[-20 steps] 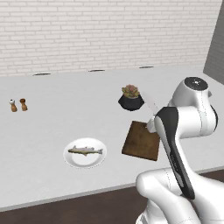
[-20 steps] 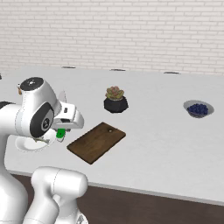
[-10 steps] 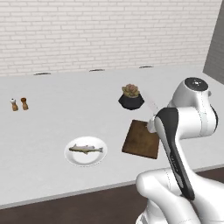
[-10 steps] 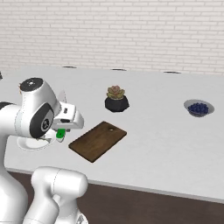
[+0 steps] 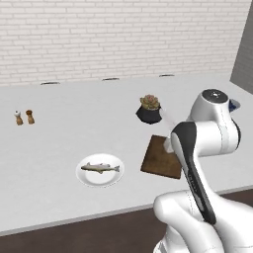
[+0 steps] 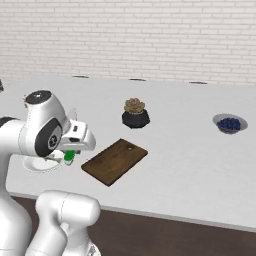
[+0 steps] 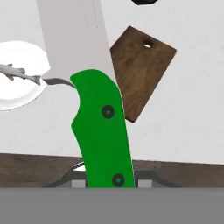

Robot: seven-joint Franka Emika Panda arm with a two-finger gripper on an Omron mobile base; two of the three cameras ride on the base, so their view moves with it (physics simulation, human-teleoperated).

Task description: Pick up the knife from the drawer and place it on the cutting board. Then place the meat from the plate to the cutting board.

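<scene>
**Knife held above the counter**

The gripper (image 7: 105, 181) is clamped on the knife (image 7: 101, 127) by its green handle, blade pointing away, above the counter's (image 5: 59, 143) front edge. The board (image 6: 115, 161) lies near that edge, bare. The fish (image 5: 100, 168) lies on the plate (image 5: 86, 178) beside it.

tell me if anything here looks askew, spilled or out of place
Nothing stands out. The cutting board lies at an angle to the counter edge but flat and bare. The meat lies on the plate, the berries sit in their bowl, and the knife is held above the counter.
</scene>
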